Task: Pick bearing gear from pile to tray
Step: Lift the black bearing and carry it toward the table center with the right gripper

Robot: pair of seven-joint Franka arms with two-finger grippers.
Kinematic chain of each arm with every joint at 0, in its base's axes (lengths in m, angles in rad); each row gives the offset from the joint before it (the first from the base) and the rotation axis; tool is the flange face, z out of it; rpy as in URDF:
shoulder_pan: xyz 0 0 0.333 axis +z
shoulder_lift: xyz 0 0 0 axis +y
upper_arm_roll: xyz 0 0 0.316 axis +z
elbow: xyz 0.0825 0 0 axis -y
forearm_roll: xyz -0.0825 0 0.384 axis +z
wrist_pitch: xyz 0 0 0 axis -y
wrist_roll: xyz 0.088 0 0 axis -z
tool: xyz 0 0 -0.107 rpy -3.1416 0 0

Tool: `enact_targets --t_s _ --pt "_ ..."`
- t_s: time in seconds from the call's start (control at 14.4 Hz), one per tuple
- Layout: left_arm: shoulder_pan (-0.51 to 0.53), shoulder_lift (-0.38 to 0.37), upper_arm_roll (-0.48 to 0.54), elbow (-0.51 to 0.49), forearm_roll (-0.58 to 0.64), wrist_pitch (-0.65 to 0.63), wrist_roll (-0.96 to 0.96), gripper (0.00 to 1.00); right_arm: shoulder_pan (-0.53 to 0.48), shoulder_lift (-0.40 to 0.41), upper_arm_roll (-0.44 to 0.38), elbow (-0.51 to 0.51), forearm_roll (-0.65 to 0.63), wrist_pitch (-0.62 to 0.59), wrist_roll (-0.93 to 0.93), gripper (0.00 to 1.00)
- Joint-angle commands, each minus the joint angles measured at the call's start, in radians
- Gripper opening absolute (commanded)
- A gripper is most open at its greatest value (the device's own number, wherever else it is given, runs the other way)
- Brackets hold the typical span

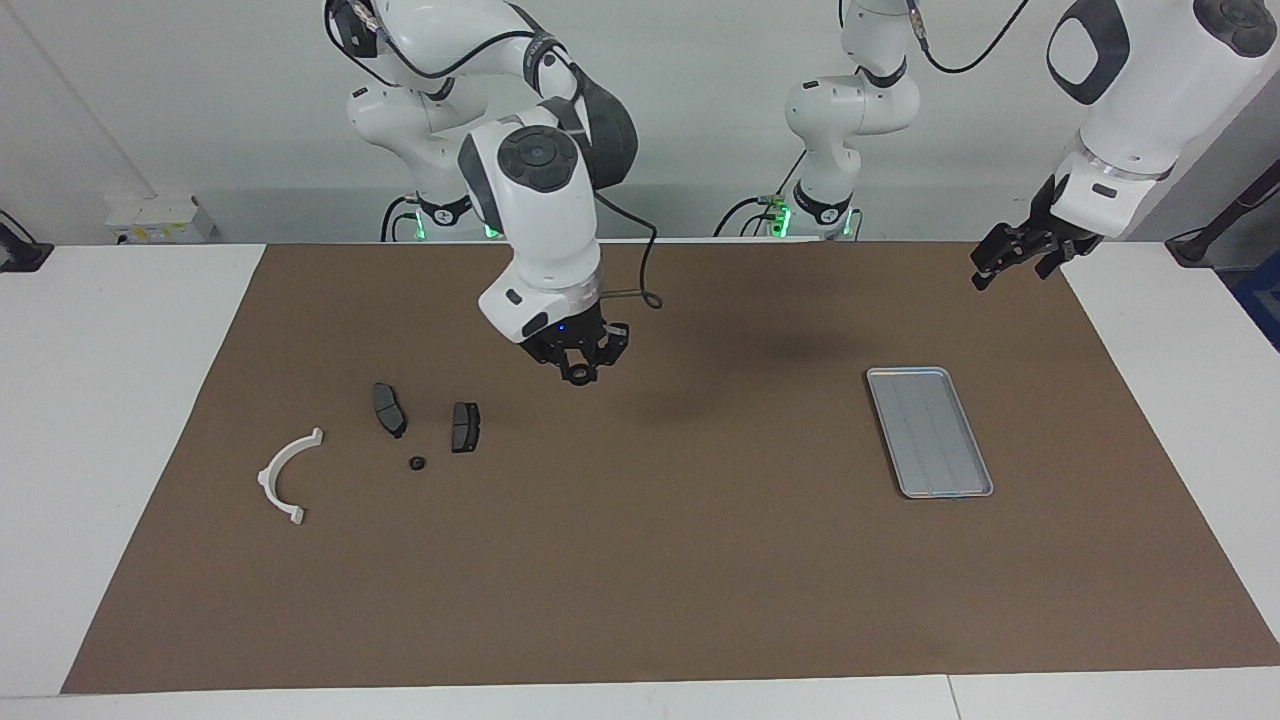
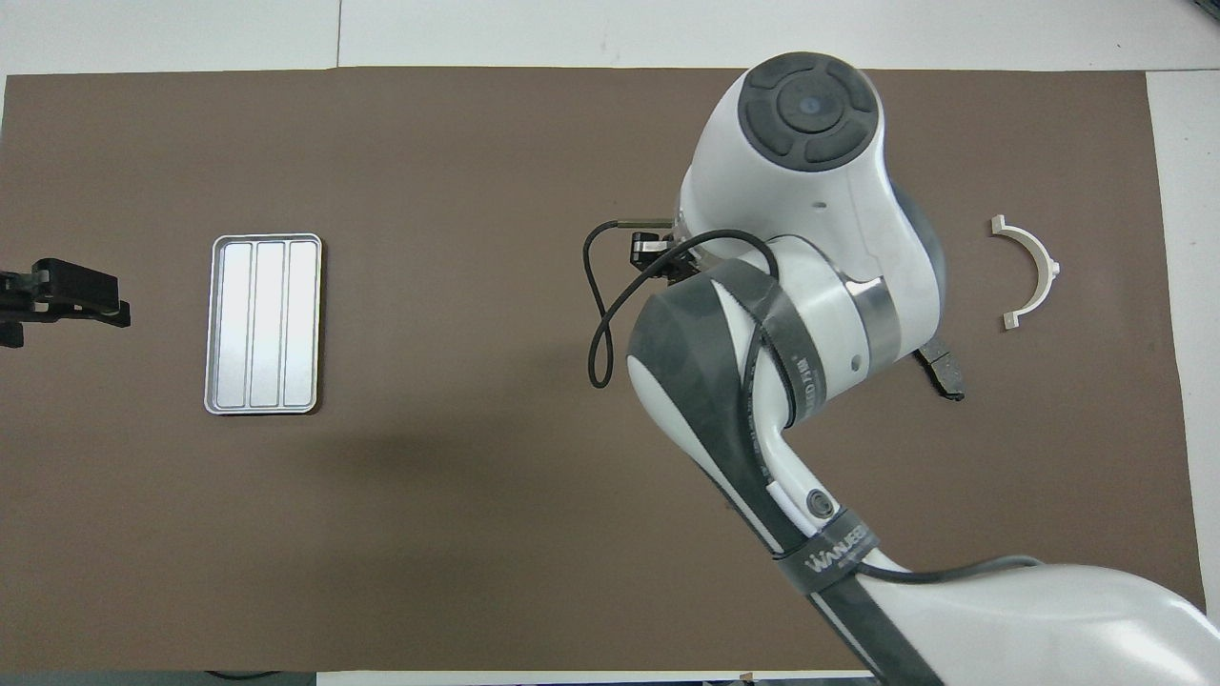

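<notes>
R gripper (image 1: 579, 375) hung over bare brown mat (image 1: 640, 560) between pile and tray (image 1: 929, 431), jaws clenched on a small black round gear (image 1: 578, 376). Nothing stood between it and tray. On mat at R arm's end: white arc bracket (image 1: 285, 474), two dk grey brake pads (image 1: 389, 409) (image 1: 464, 426), one small black round piece (image 1: 416, 463). L gripper (image 1: 1012, 256) waited w/ jaws released over mat edge at L arm's end. R arm strap read "WANJEE…", partly legible.
</notes>
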Motion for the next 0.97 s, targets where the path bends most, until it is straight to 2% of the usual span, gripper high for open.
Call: enact_targets --t_s 0.0,0.14,0.35,0.56,0.76,0.9 --pt "-0.017 -0.009 0.013 -0.004 0.019 -0.012 0.000 1.00 0.072 0.005 0.000 -0.038 0.003 0.060 0.087 0.00" --pt "-0.017 -0.009 0.013 -0.004 0.019 -0.012 0.000 1.00 0.115 0.012 0.002 -0.078 0.006 0.113 0.093 0.00" --pt "-0.018 -0.011 0.012 -0.003 0.019 -0.009 -0.001 1.00 0.172 0.066 0.002 -0.080 0.006 0.162 0.092 0.00" --pt "-0.025 -0.017 0.012 -0.003 0.019 -0.011 0.000 1.00 0.181 0.117 0.002 -0.104 0.003 0.231 0.052 0.00" --pt "-0.020 -0.018 0.012 -0.003 0.019 -0.012 -0.001 1.00 0.178 0.123 0.002 -0.205 0.004 0.364 0.031 0.00" --pt "-0.032 -0.018 0.012 -0.004 0.019 -0.014 -0.004 1.00 0.180 0.138 0.002 -0.209 0.003 0.378 0.029 0.00"
